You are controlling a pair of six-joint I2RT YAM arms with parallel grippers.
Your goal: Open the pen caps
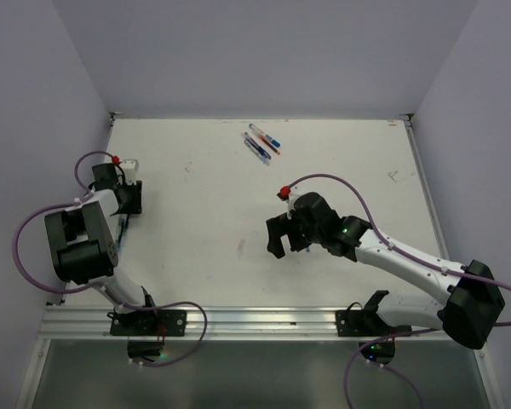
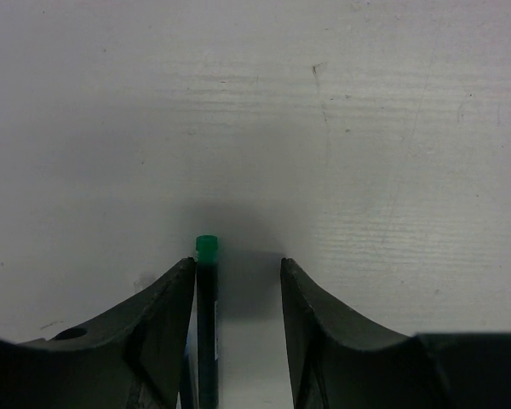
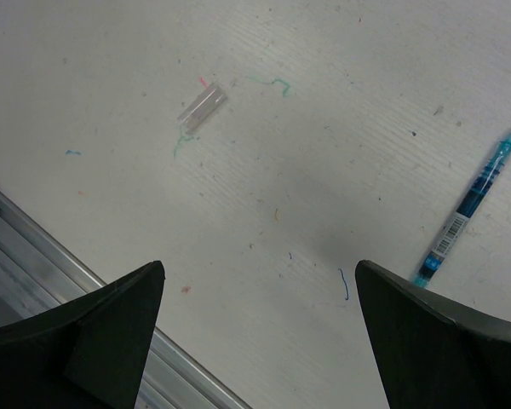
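Two arms are on my screens, and I'll take them from the left. My left gripper (image 2: 237,268) is down at the table (image 2: 366,128), over on its left side, with the fingers (image 2: 166,324) parted. A dark pen (image 2: 207,332) runs up between them. In the wrist view it lies against the inner face of the left-hand finger, and a clear gap separates it from the other finger. So I read the pincer as apart, not clamped on anything. The pen's green end (image 2: 206,248) pokes out just past the fingertips; whether that green piece is a cap I can't tell from here.

Moving across in the overhead view, a small cluster of pens (image 1: 261,143) lies near the far edge of the table, well apart from both arms. They sit side by side and slanted, with blue and red parts, but they're too small for me to make out their caps.

Right of centre, my right gripper (image 3: 260,268) hangs over the tabletop with its fingers spread wide and nothing between them. In its wrist view a small clear plastic piece (image 3: 203,106) with a touch of pink lies alone on the table ahead of the left-hand finger, among stray ink squiggles (image 3: 272,83). An aluminium rail (image 3: 68,273) cuts across the lower left corner. Over on the right a teal-blue pen (image 3: 467,209) lies flat and slanted. Its lower end is just beside the tip of the right-hand finger, and its barcode label faces up.
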